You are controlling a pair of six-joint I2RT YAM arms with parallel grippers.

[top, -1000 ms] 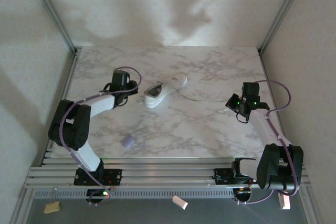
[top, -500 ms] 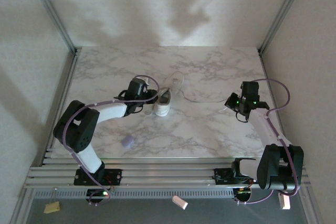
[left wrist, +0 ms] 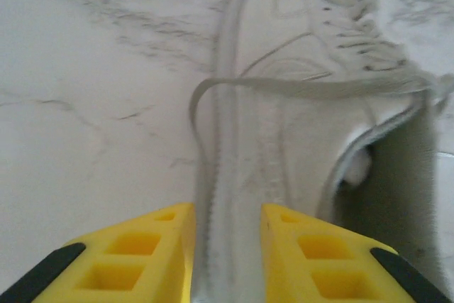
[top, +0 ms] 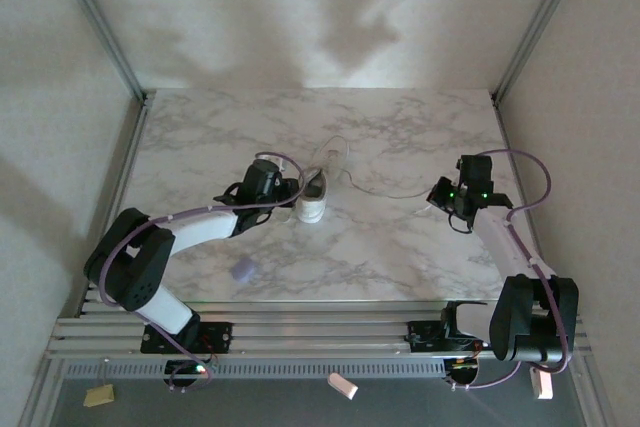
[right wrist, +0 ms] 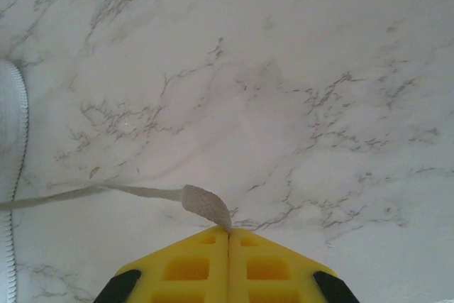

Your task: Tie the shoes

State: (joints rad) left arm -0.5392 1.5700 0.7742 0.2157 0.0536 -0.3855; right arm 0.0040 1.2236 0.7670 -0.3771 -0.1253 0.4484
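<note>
The white shoe (top: 312, 197) lies near the middle of the marble table, its toe pointing to the far side. My left gripper (top: 292, 194) is partly open at the shoe's left side. In the left wrist view its yellow fingers (left wrist: 159, 246) straddle the sole edge and side wall of the shoe (left wrist: 284, 104), and a lace (left wrist: 305, 88) crosses the upper. My right gripper (top: 438, 194) is shut on the end of the other lace (top: 385, 193), which runs slack across the table from the shoe. The right wrist view shows the lace tip (right wrist: 206, 204) pinched in that gripper (right wrist: 228, 230).
A small lavender blob (top: 241, 269) lies on the table near the left arm's base side. A loose lace loop (top: 335, 152) lies beyond the shoe's toe. Metal frame posts and the table edges bound the marble surface (top: 400, 247).
The left gripper has moved right and nearer with the shoe, and the shoe has turned from a diagonal lie to toe pointing away. The right arm has stayed put with the lace.
</note>
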